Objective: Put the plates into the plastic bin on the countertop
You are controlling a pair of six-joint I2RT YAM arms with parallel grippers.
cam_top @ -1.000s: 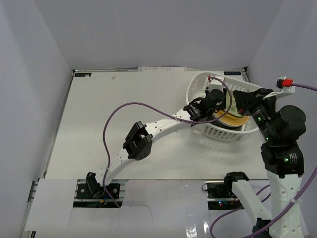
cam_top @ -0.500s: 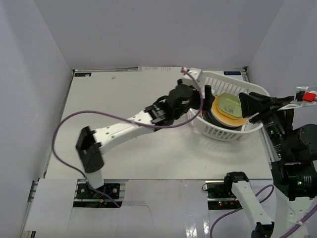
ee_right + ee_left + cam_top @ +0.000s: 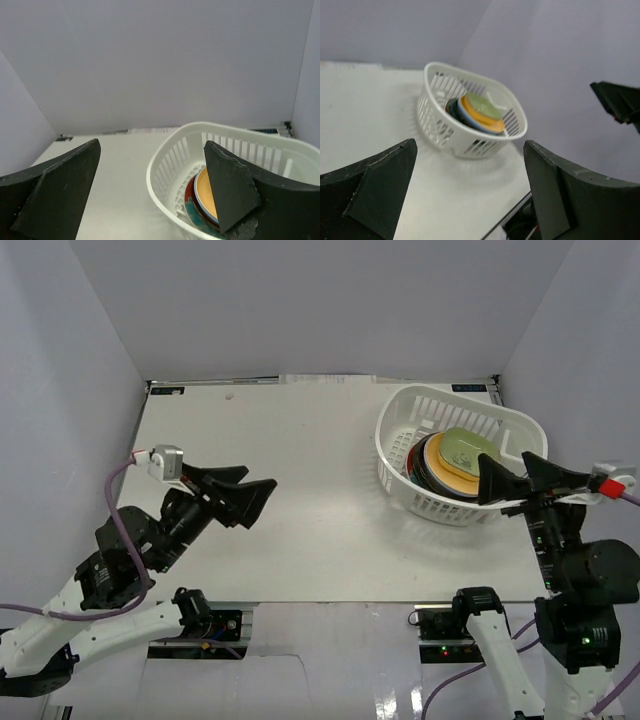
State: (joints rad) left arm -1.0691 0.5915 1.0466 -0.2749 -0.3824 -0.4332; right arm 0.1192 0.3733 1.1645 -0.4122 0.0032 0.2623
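Both left claw [image 3: 258,479] and right claw [image 3: 505,471] gape empty; round plates [image 3: 458,458] crowd the slotted bin [image 3: 441,393].

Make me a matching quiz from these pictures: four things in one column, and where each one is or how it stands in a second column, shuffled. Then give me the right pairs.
Column one
1. left gripper
2. right gripper
3. plastic bin
4. green plate

Column two
A. on top of the stacked plates
B. jaws open, by the bin's near right rim
C. on the far right part of the countertop
D. jaws open, holding nothing, above the countertop's left side, far from the bin

Pairs: 1-D, 2-B, 3-C, 4-A
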